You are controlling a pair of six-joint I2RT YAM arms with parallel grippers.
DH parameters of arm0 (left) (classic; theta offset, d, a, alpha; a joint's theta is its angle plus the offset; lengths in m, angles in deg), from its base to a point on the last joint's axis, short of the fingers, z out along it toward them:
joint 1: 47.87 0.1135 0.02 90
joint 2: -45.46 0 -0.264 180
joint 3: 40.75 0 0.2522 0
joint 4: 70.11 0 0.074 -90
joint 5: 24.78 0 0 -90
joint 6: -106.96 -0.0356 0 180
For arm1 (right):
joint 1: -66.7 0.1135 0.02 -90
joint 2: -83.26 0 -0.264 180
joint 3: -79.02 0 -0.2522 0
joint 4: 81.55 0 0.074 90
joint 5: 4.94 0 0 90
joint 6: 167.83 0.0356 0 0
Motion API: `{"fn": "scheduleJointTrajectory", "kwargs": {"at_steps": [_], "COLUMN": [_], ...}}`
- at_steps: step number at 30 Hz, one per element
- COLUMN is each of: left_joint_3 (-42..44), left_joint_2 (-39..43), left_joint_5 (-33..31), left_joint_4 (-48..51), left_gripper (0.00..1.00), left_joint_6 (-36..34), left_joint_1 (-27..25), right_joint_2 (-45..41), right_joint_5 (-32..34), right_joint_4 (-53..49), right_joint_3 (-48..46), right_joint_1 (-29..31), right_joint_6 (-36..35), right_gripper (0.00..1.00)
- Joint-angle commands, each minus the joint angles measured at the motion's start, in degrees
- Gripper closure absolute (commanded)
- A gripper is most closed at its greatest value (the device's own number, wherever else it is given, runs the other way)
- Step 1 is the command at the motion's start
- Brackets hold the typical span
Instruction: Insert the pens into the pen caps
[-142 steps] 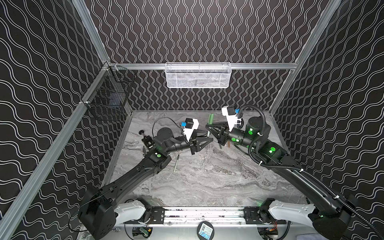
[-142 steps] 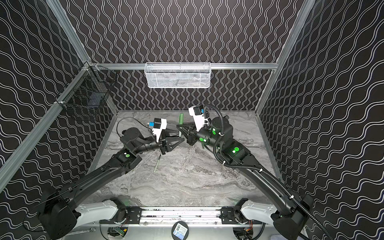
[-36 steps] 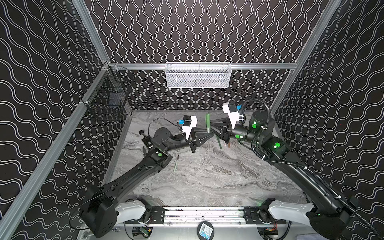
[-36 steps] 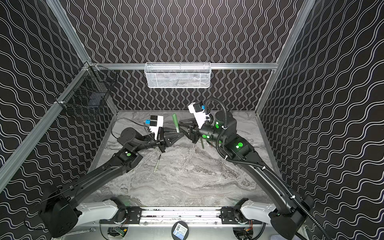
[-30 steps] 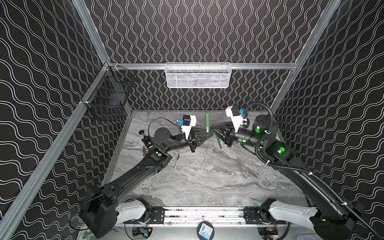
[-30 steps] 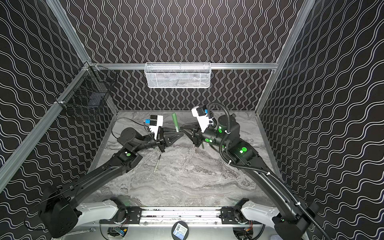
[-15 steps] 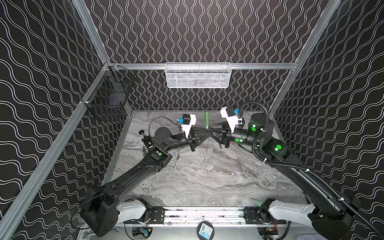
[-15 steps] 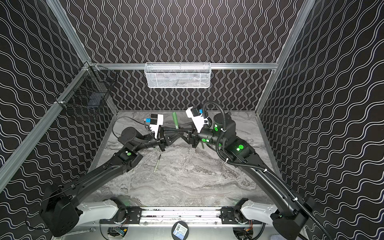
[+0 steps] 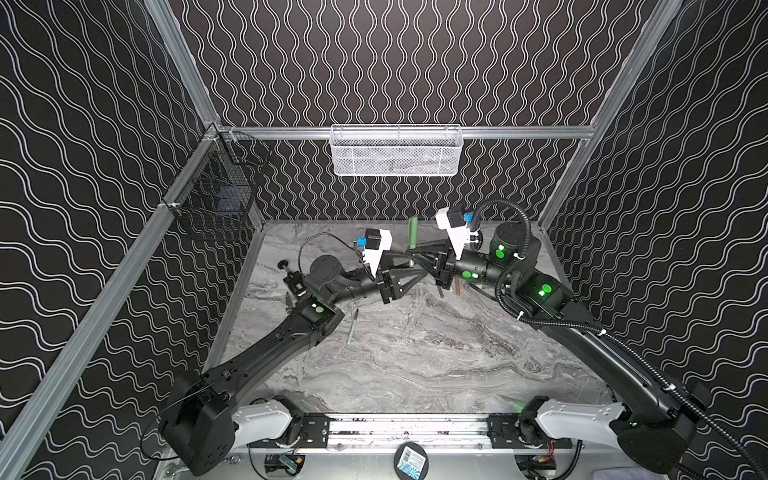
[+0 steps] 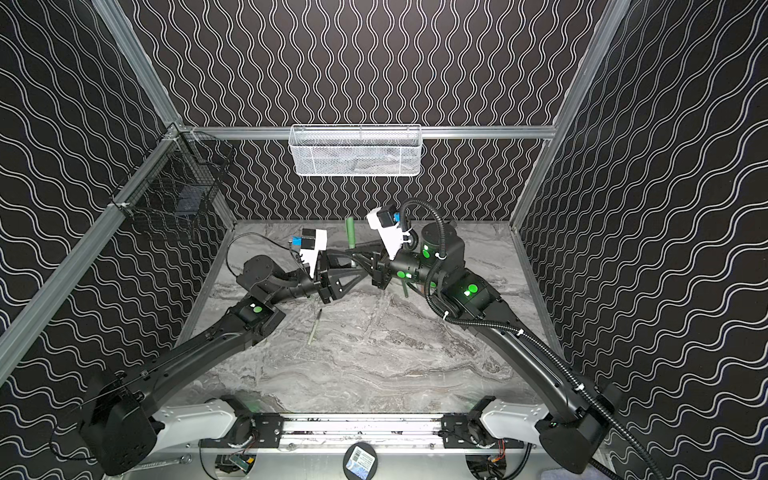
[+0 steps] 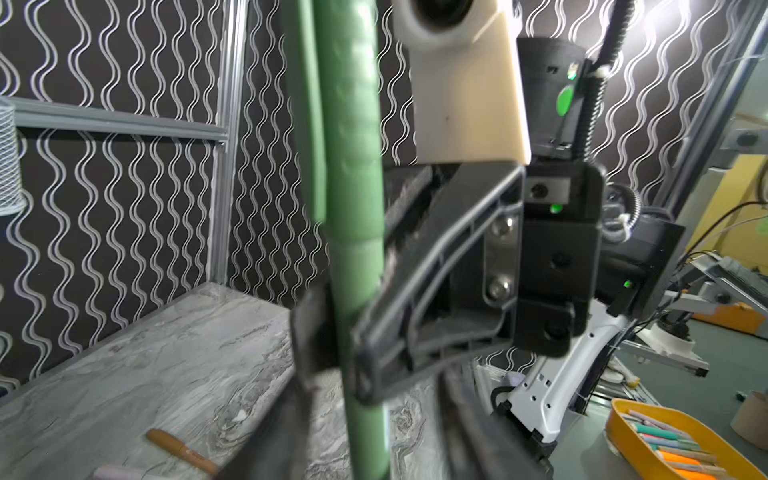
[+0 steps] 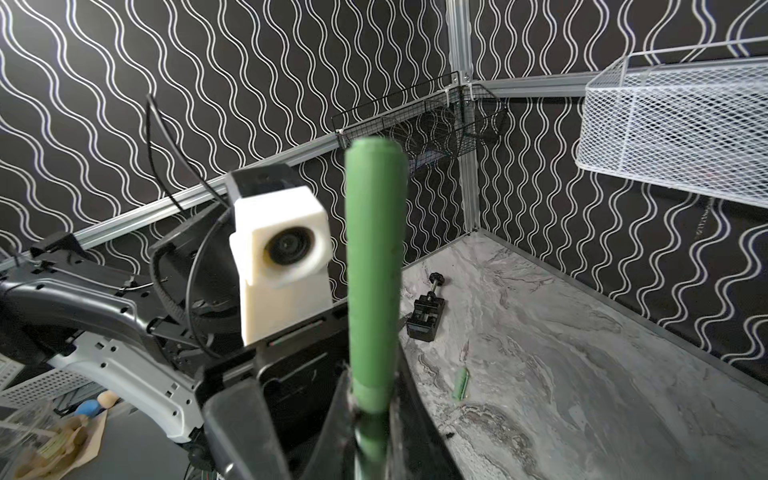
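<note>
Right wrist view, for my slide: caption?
Right claw grips a capped green pen upright; a loose green cap lies on the table.

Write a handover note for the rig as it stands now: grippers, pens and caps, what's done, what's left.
Right gripper: shut on an upright green pen that wears its green cap.
Left gripper: open beside that pen, holding nothing.
On the table: pale green pen, loose green cap, a gold-brown piece and a pink piece; whether those two are pens or caps is unclear.
Done: one pen looks capped.
Left: set it down, cap the rest.
</note>
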State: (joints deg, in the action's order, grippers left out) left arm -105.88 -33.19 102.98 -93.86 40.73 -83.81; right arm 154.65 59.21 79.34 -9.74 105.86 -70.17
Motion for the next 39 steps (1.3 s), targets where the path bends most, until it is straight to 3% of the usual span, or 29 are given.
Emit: {"fn": "scheduleJointTrajectory", "kwargs": {"at_steps": [1,5,8,9,10,12,16,20,25,31,39], "left_joint_3": [0.4,0.9,-0.5,-1.5,-2.8,-5.3,-9.0,-12.3,-15.4,-20.3,-24.5], "left_joint_2": [1.2,4.5,7.3,7.7,7.6,5.7,-1.4,-9.0,-18.1,-29.7,-37.5], "left_joint_5": [-8.3,-18.6,-29.3,-35.9,-41.9,-47.9,-47.4,-47.4,-50.3,-48.6,-46.9], "left_joint_4": [4.1,10.0,23.4,29.0,34.9,44.7,56.2,63.7,68.4,74.0,74.8], "left_gripper": [0.31,0.29,0.29,0.29,0.29,0.27,0.28,0.32,0.32,0.36,0.39], "left_joint_6": [-2.3,0.5,-0.9,-0.5,0.7,4.4,8.0,4.0,1.1,2.3,2.4], "left_joint_1": [0.1,-0.3,-0.1,0.0,0.5,3.3,10.4,11.0,11.9,14.5,17.4], "right_joint_2": [1.7,5.2,9.2,10.9,12.9,16.9,27.6,38.4,47.3,50.2,51.6], "right_joint_5": [5.6,5.2,5.0,4.0,2.8,2.4,1.3,0.9,4.9,8.7,11.1], "right_joint_4": [2.0,0.8,-4.0,-5.2,-6.4,-8.4,-12.4,-17.9,-23.0,-24.4,-23.9], "right_joint_3": [4.1,8.2,7.7,6.4,5.1,2.5,0.7,4.6,9.2,9.7,10.2], "right_joint_1": [-3.2,-10.6,-13.8,-16.0,-16.5,-16.7,-16.9,-16.9,-16.9,-17.0,-17.1], "right_joint_6": [3.7,9.4,10.5,11.2,11.2,11.3,10.5,9.0,7.1,7.6,8.5], "right_gripper": [1.00,1.00,1.00,1.00,1.00,1.00,0.99,0.96,0.92,0.89,0.81]}}
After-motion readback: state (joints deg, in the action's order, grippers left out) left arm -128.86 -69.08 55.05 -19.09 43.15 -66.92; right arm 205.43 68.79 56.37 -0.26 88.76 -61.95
